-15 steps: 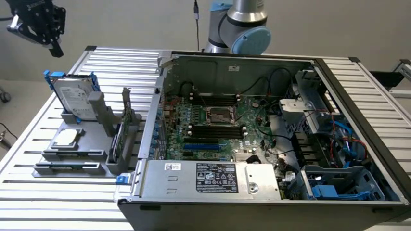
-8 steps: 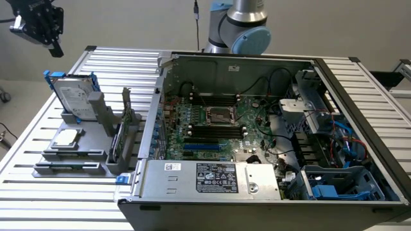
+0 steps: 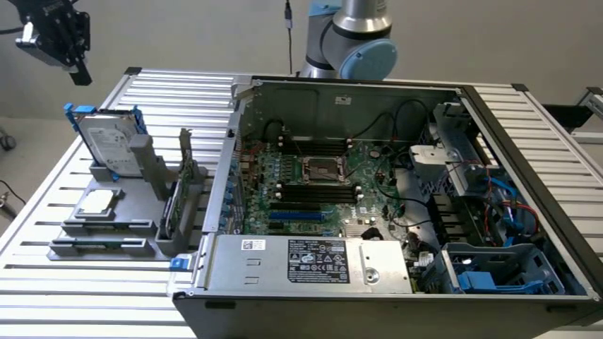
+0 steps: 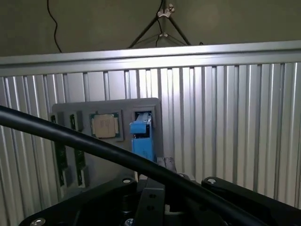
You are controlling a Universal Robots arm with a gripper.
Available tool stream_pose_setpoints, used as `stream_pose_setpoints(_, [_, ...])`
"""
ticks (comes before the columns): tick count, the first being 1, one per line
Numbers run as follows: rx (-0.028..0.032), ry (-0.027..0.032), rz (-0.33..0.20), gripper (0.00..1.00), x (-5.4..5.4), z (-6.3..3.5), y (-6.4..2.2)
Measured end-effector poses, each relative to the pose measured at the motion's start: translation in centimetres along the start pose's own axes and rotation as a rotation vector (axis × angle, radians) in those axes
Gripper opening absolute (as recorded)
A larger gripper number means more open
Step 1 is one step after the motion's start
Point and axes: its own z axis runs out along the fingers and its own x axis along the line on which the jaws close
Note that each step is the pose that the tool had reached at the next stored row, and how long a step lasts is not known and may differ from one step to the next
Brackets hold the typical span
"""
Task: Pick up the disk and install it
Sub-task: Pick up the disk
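The flat silver-grey metal disk (image 3: 106,139) in blue rails is seen standing upright, well below the closed, empty black gripper (image 3: 78,69).

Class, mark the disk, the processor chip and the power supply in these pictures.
disk (image 3: 106,145), exterior view, on its labelled face.
processor chip (image 3: 97,203), exterior view, on its metal lid.
power supply (image 3: 318,261), exterior view, on its black-and-white sticker.
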Motion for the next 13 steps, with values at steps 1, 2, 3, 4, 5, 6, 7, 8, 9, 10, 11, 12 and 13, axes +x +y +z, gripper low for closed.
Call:
stream_pose_setpoints(1, [-0.0014,0.0007,-0.003,0.11,0.01,0.00,0.02])
stream_pose_setpoints(2, [-0.0048,0.0008,-0.005,0.11,0.02,0.02,0.04])
stream_pose_setpoints(3, [-0.0095,0.0010,-0.006,0.11,0.07,0.03,0.06])
stream_pose_setpoints(4, [-0.0152,0.0011,-0.006,0.11,0.12,0.03,0.07])
stream_pose_setpoints(5, [-0.0212,0.0013,-0.007,0.11,0.18,0.05,0.08])
stream_pose_setpoints(6, [-0.0259,0.0015,-0.008,0.11,0.25,0.06,0.08])
stream_pose_setpoints(7, [-0.0293,0.0018,-0.008,0.11,0.31,0.08,0.10])
stream_pose_setpoints(8, [-0.0318,0.0026,-0.009,0.11,0.36,0.10,0.11])
stream_pose_setpoints(9, [-0.0339,0.0029,-0.010,0.11,0.42,0.12,0.12])
stream_pose_setpoints(10, [-0.0344,0.0029,-0.012,0.11,0.50,0.14,0.12])
stream_pose_setpoints(11, [-0.0344,0.0029,-0.014,0.11,0.56,0.14,0.11])
stream_pose_setpoints(12, [-0.0343,0.0029,-0.015,0.11,0.58,0.14,0.12])
stream_pose_setpoints(13, [-0.0339,0.0028,-0.017,0.11,0.62,0.14,0.15])
